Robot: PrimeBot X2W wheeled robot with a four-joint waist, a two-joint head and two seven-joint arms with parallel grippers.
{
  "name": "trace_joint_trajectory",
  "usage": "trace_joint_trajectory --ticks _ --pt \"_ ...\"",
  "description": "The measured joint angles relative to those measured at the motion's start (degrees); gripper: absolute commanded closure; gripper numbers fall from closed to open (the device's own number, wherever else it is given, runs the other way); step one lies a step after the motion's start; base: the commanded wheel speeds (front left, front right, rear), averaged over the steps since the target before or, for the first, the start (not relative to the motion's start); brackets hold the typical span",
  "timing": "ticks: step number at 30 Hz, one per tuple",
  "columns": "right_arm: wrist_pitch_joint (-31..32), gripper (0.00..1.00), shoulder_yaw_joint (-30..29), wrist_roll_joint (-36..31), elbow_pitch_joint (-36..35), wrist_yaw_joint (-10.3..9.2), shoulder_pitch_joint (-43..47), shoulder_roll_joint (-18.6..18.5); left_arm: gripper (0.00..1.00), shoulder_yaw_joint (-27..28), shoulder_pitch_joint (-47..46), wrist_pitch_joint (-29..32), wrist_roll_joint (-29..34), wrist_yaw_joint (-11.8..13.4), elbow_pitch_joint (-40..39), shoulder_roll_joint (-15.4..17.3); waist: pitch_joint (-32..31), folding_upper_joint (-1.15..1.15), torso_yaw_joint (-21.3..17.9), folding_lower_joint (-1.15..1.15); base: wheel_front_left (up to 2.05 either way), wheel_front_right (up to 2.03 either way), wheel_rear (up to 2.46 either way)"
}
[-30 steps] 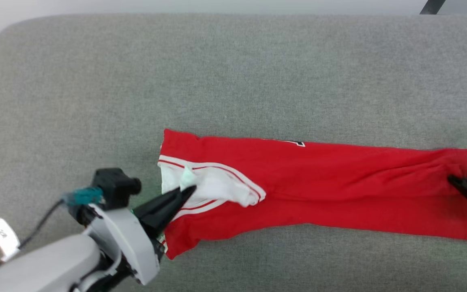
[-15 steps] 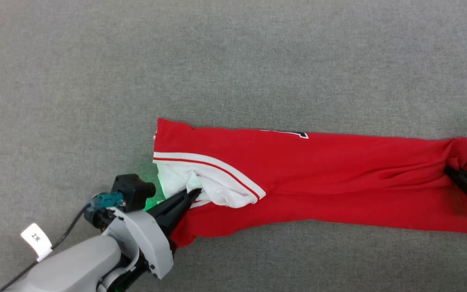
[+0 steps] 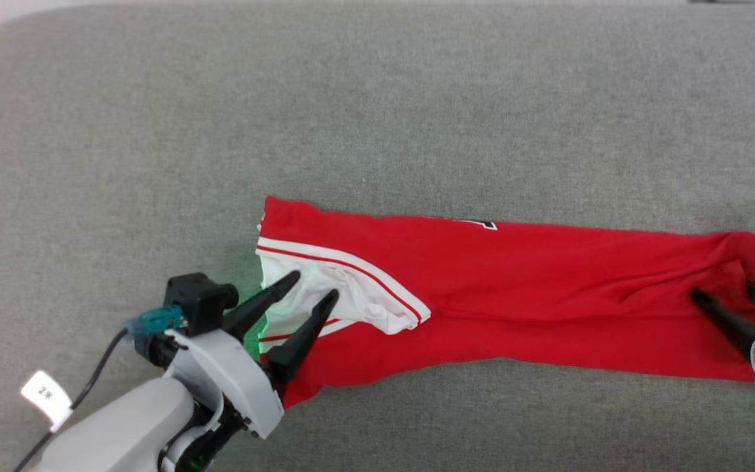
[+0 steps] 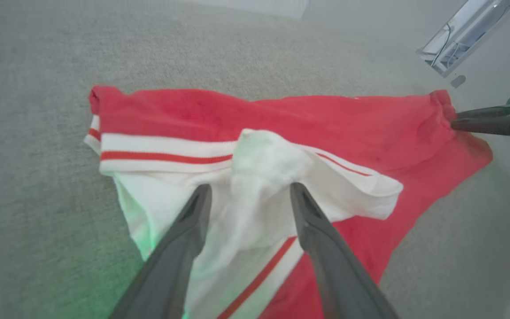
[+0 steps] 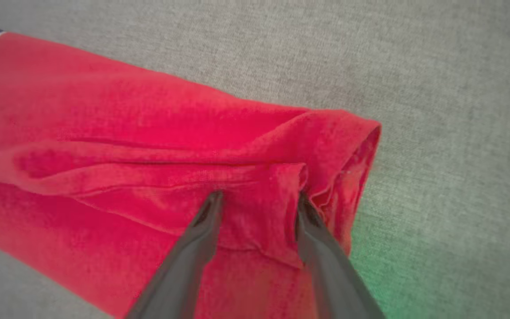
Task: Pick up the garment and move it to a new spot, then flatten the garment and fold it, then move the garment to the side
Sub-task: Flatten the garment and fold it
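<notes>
I am looking down at the red garment (image 3: 515,295). It is lying flat and stretched out long on the grey worktop (image 3: 377,98). It is reaching from my left fingers (image 3: 305,328) at one end to my right fingers (image 3: 721,316) at the other end.

My left fingers are standing spread apart. They are pointing at the white part (image 3: 351,301) of the garment, and their tips are sitting over it. A small bump of white cloth is poking up between the two tips, but the fingers are not squeezing it. Just past the tips, a white band with a thin red stripe (image 4: 162,156) is running across. Beyond that band the cloth is plain red.

My right fingers are spread apart too. They are sitting over the other red end, close to its edge. A little red fold (image 5: 281,186) is standing between the two tips, and I cannot tell if the tips are touching it. Wrinkles are running away from these fingers along the cloth.

A small black and white mark (image 3: 484,225) is showing on the long edge farthest from both sets of fingers. A green glow is shining on the worktop beside each set of fingers. A white tag (image 3: 45,396) is hanging on the wire behind my left fingers.
</notes>
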Motion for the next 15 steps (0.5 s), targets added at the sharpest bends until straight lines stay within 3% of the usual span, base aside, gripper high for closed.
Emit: trace_joint_trajectory --ticks 5,9,15 --pt "1.24 0.0 -1.75 1.83 -0.33 -0.01 1.62 -0.97 0.0 5.59 4.18 0.0 2.26 0.75 -3.59 0.09 -2.0 0.0 0.44 0.0 0.0 0.0 0.0" --pt "3.66 0.0 -4.49 3.24 -0.18 -0.01 3.09 -1.88 0.0 10.93 7.99 -0.01 5.8 3.15 -6.1 -0.58 -3.18 0.0 1.27 0.0 0.0 0.0 0.0" --pt "10.49 0.0 -8.0 5.79 1.51 -0.01 4.82 -2.07 0.0 20.52 15.62 -0.01 10.5 6.02 -8.65 -4.47 -4.48 0.0 3.03 0.0 0.0 0.0 0.0"
